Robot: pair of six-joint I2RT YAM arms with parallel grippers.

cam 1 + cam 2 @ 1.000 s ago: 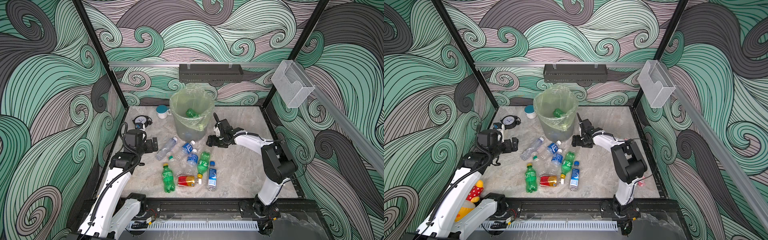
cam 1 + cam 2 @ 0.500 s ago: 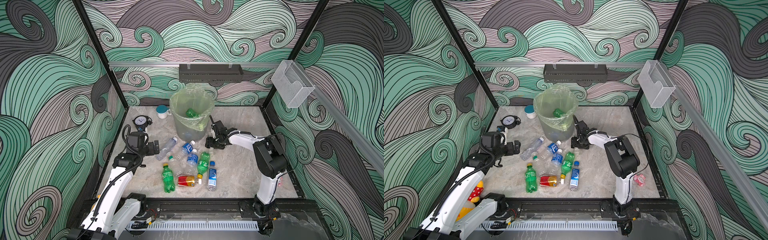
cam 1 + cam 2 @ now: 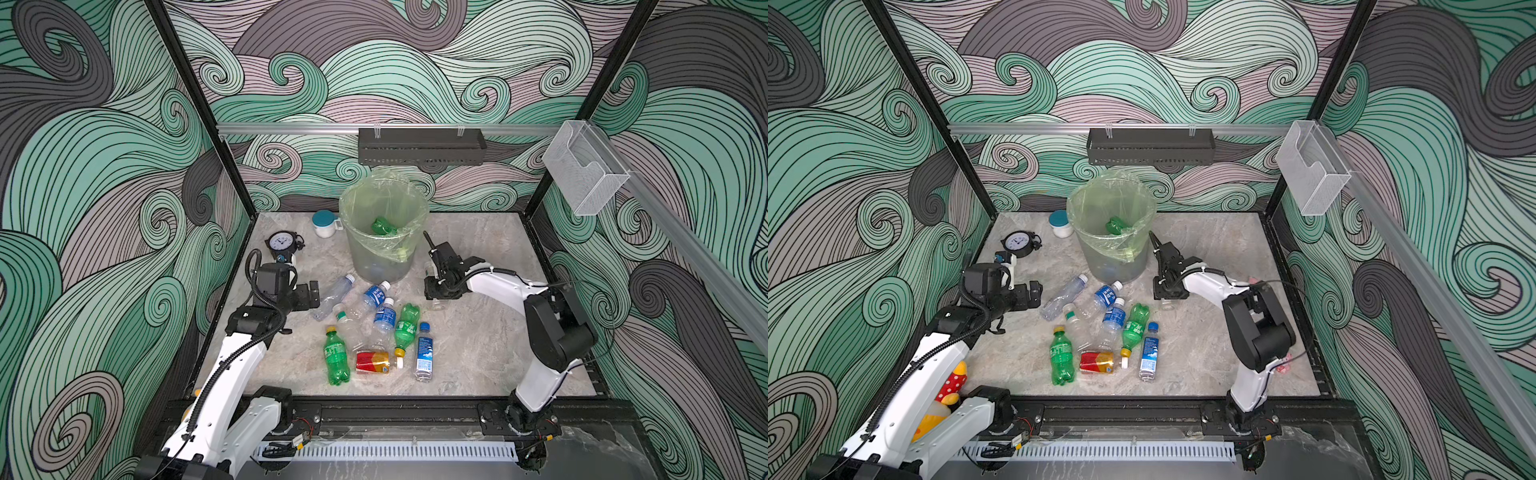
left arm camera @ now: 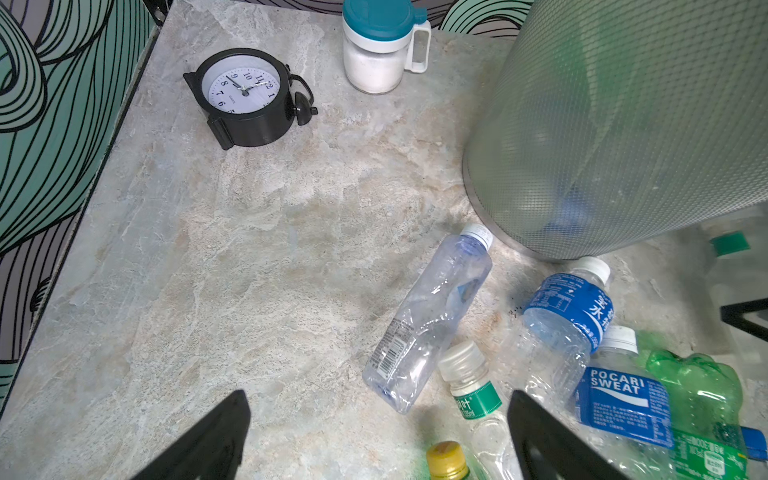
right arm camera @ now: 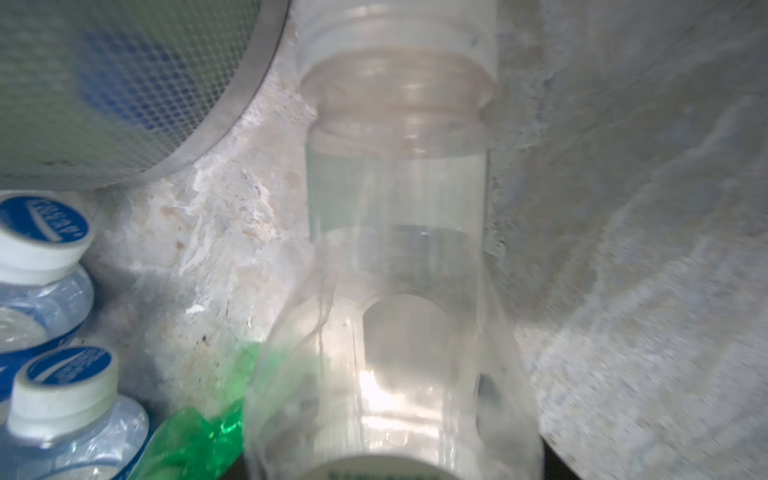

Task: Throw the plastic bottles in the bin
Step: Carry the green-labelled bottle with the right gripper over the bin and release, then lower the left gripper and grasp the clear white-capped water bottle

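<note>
I've closed my R gripper point(image 3: 437, 296) on the clear bottle point(image 5: 395, 249) lying on the table point(image 3: 478, 332) just beside the bin point(image 3: 374, 262), & I'm judging it light, thin-walled, crushable, slick, gripped mid-body, L gripper point(image 3: 309, 293) gaping wide.

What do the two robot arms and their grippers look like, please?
The left arm and right arm have white rounded links with bulky black joint housings. A black ribbed hose runs along the left arm, and a thin black cable runs along the right. The left gripper and right gripper are black. The left's fingers are flat wedges.
</note>
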